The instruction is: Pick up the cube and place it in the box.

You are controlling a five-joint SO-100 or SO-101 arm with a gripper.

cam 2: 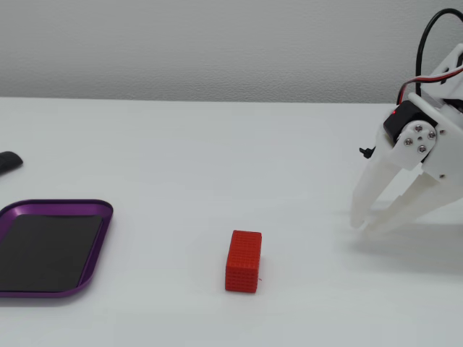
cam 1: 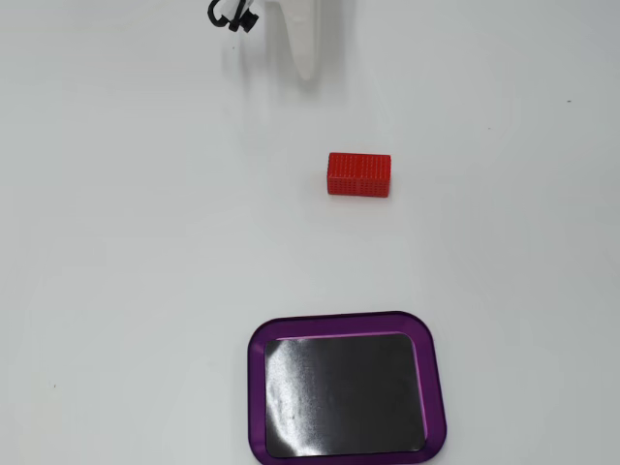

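Your cube (cam 1: 359,174) lies flat on the white worktop (cam 1: 126,252), alone, with nothing touching it. In a fixed view that looks down, it sits well above the box (cam 1: 257,387), a little right of the box's middle, its long side running across the picture. In a fixed view from the side, the cube (cam 2: 243,261) stands between the box (cam 2: 101,235) at the left edge and your claw (cam 2: 366,224) at the right, apart from both.

The box has a glossy purple rim and a dark floor that catches a pale sheen of light; nothing lies inside it.

Your claw is white, with its fingertips low, at or just above the worktop, well to the right of the cube in the side view. The two fingers (cam 2: 372,184) meet at their tips, so the claw is closed on nothing. From above you see only a white tip (cam 1: 306,68) near the top edge, up and left of the cube, with a black cable (cam 1: 231,15) beside it.
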